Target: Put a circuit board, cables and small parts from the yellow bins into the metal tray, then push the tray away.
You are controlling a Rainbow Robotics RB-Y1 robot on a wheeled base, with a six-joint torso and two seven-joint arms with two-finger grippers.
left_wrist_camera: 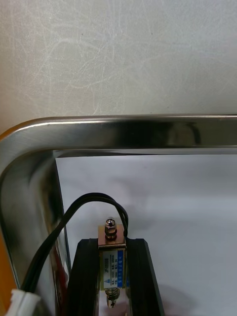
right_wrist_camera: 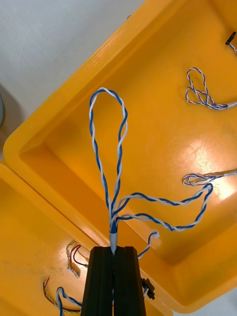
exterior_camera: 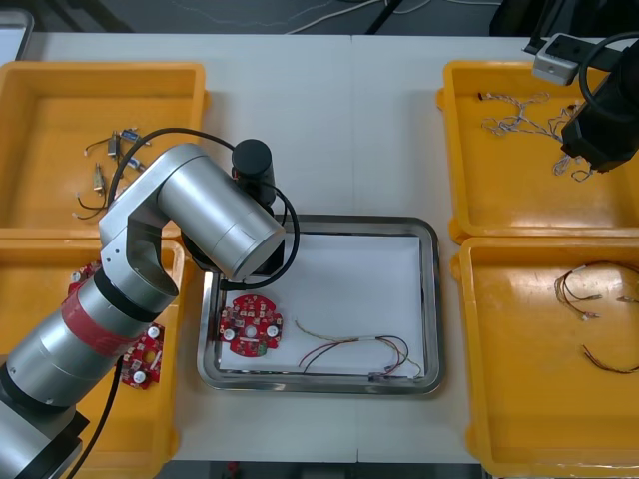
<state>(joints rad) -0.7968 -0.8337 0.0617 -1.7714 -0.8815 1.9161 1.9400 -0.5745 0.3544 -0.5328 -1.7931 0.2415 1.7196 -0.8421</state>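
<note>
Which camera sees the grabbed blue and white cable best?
Right wrist view: the blue and white cable loops close from the shut right gripper. Front view shows it tiny. Left wrist view shows the left gripper holding a small metal part.

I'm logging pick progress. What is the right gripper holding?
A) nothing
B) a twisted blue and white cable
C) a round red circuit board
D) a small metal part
B: in the right wrist view, the right gripper is shut on the twisted blue and white cable, above a yellow bin.
</note>
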